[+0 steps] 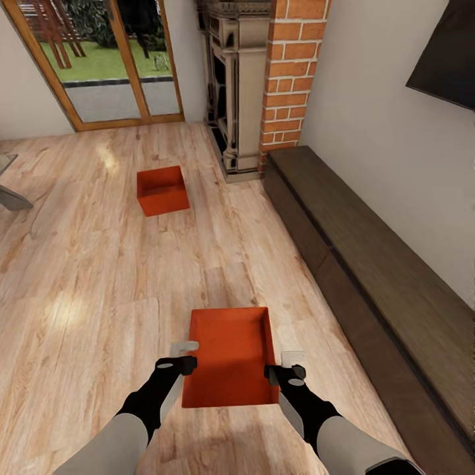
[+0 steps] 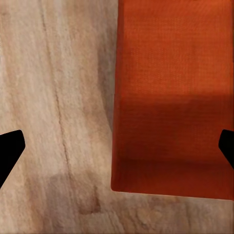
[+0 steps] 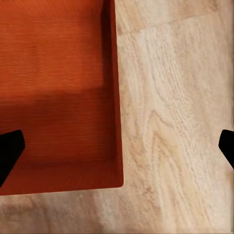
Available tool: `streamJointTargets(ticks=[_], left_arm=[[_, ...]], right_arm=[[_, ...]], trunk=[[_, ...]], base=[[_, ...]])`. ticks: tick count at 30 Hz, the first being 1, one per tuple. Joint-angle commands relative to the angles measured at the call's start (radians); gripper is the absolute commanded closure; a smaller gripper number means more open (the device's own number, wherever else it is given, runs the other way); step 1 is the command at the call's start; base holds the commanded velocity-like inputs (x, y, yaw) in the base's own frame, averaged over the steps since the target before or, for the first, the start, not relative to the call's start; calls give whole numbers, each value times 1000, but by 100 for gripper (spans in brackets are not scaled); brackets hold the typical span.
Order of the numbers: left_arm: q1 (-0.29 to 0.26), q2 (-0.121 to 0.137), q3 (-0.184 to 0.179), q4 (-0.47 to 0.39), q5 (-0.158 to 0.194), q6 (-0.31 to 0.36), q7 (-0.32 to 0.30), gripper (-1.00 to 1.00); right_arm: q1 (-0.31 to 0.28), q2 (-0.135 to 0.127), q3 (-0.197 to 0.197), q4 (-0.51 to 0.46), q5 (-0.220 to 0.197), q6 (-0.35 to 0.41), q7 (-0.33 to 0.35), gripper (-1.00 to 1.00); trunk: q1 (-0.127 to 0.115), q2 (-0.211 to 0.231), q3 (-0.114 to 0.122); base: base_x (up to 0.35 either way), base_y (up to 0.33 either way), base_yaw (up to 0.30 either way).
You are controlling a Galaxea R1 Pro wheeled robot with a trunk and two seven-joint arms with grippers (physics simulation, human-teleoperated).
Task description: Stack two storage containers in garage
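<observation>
Two orange-red storage containers rest on the light wood planks of the living room. The near container (image 1: 231,356) (image 2: 170,97) (image 3: 53,92) lies between my two grippers. The other container (image 1: 161,190) sits farther off, toward the glass doors. My left gripper (image 1: 185,355) (image 2: 118,148) is open, its fingers straddling the near container's left wall. My right gripper (image 1: 288,365) (image 3: 118,148) is open and straddles the right wall the same way. Neither gripper holds anything. The garage and its floor are out of view.
A long dark wooden cabinet (image 1: 369,264) runs along the right wall. A carved stone fireplace (image 1: 234,86) with a brick column (image 1: 290,72) stands ahead. Wood-framed glass doors (image 1: 105,59) are at the far left. A grey object (image 1: 10,191) pokes in at the left edge.
</observation>
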Motion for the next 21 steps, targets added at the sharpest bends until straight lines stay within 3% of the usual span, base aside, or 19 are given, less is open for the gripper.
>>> streamJointTargets(ticks=[1, 6, 13, 21], left_arm=[[0, 0, 4, -2, -1, 6, 2, -100], [0, 2, 11, 7, 2, 5, 2, -100], [0, 4, 13, 51, 7, -70, 1, -100], [0, 3, 14, 55, 6, -80, 2, -100]], right_arm=[[0, -1, 8, 0, -8, 0, -7, -100], [0, -1, 9, -8, -6, -4, -7, -100], [0, 0, 15, -14, -7, -50, 6, -100], [0, 0, 17, -14, -4, -53, 9, -100]], trunk=[[0, 0, -1], [0, 0, -1], [0, 0, -1], [0, 0, -1]], base=[[0, 0, -17], [0, 0, -7], [0, 0, 0], [0, 0, 0]])
